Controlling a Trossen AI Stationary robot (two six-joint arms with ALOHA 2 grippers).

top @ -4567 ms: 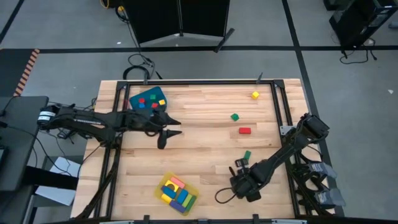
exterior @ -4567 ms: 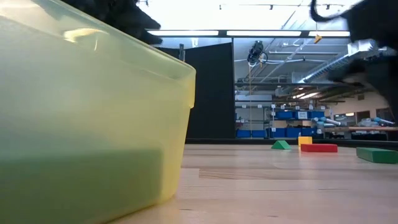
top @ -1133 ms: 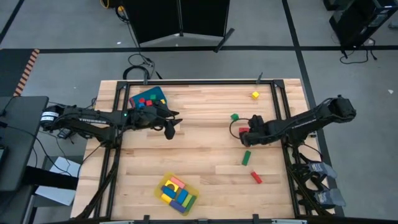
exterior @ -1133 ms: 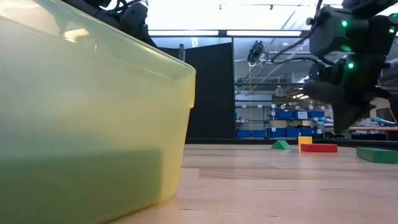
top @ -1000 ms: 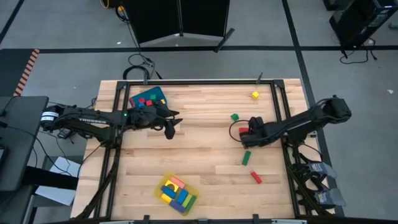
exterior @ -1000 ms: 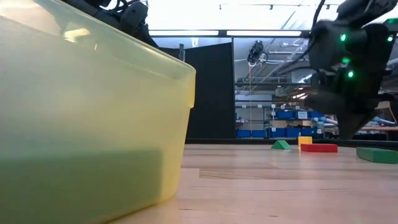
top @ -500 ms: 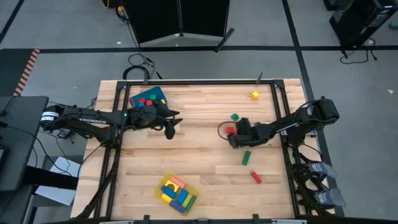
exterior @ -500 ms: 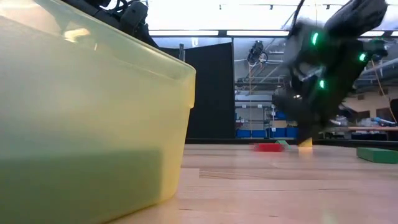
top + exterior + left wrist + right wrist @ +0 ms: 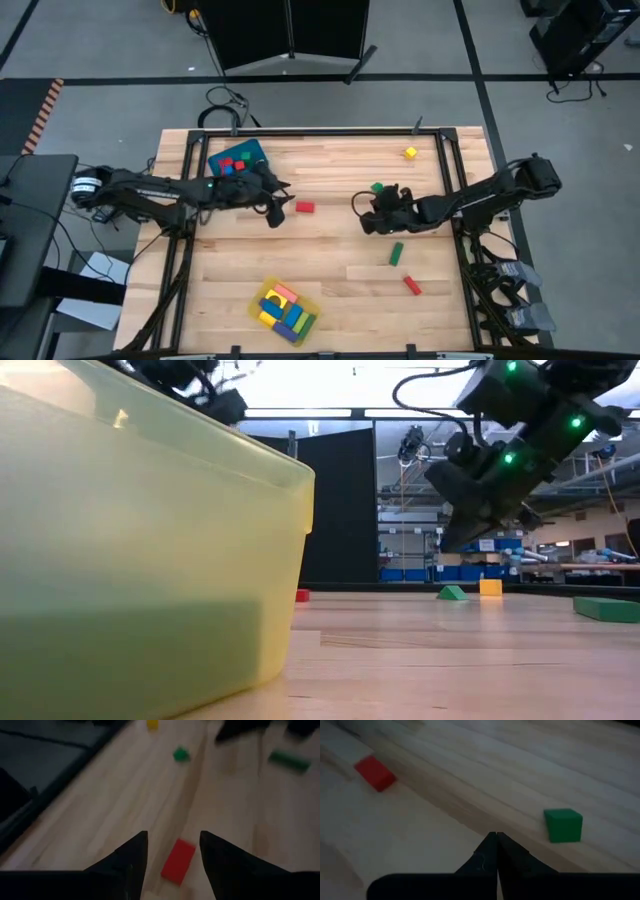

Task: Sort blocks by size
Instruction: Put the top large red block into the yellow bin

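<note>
A red bar block (image 9: 305,207) lies flat on the table just right of my left gripper (image 9: 277,214). In the left wrist view the block (image 9: 178,861) shows between the open fingers of that gripper (image 9: 172,842), which touches nothing. My right gripper (image 9: 366,222) is shut and empty at mid-table, raised above the wood in the low view (image 9: 452,543). A green triangular block sits just beyond it and also shows in the right wrist view (image 9: 563,825), as does the red block (image 9: 375,772). A yellow cube (image 9: 410,152), a green bar (image 9: 396,254) and a red bar (image 9: 412,285) lie on the right half.
A blue bin (image 9: 222,152) with small blocks stands at the far left, partly under my left arm. A yellow tray (image 9: 311,304) with longer blocks stands at the near edge and fills the left of the low view (image 9: 150,560). Black frame rails run along the table's sides.
My right gripper, shut, has swept toward the table's left edge and pushed the red bar block ahead of it. The block has slid along the table from the right half to just beside my left gripper, and the right gripper has since risen.
</note>
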